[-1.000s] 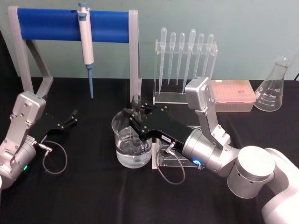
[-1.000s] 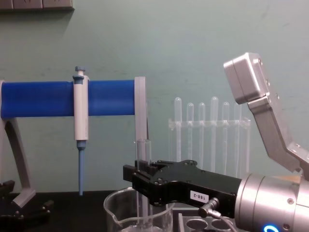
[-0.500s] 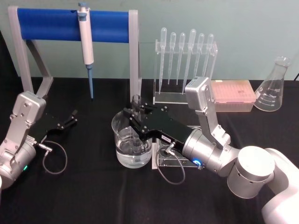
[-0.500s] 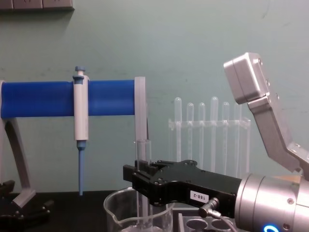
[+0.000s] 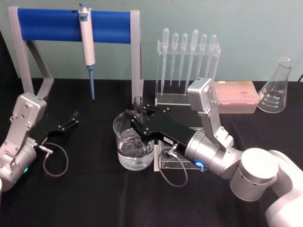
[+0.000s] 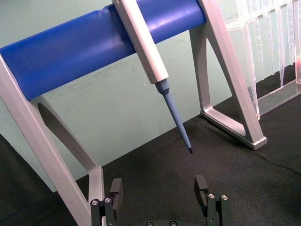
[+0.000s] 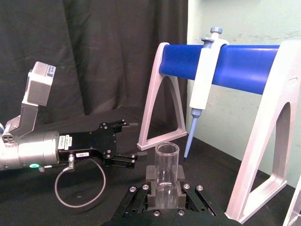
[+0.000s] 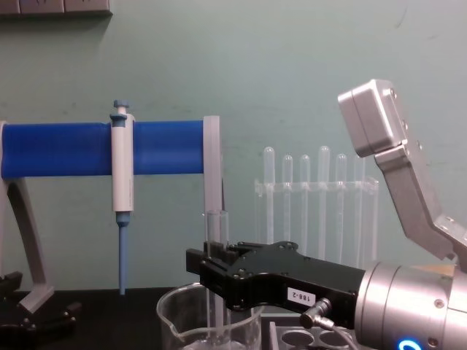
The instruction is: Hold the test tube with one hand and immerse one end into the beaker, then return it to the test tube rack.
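head view: right fingers [image 5: 132, 118] tight on test tube [image 5: 138, 101], tip in beaker [image 5: 120, 142] liquid [image 5: 134, 159]; left fingers [image 5: 75, 114] apart

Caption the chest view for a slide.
Right pincer holds the test tube upright, its lower end inside the beaker.

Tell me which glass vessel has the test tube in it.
The wide beaker at centre, where the right gripper holds the test tube upright; the conical flask stands apart at far right.
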Tool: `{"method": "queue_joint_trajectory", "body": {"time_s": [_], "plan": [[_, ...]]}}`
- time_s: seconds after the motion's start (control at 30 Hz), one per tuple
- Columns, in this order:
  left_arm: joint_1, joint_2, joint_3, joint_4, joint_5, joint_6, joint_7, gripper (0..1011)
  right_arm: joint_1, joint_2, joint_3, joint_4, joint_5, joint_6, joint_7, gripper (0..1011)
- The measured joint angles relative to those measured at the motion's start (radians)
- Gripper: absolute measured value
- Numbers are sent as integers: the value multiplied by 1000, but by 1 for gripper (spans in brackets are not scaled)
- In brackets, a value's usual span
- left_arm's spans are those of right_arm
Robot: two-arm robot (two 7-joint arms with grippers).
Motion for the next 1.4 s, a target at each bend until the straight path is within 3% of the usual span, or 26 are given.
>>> {"method": "queue_joint_trajectory", "body": {"time_s": [1.4], "plan": [[0,0,0,0,0,0,0,1000,0,0,0,0,0,0,0,224]]}}
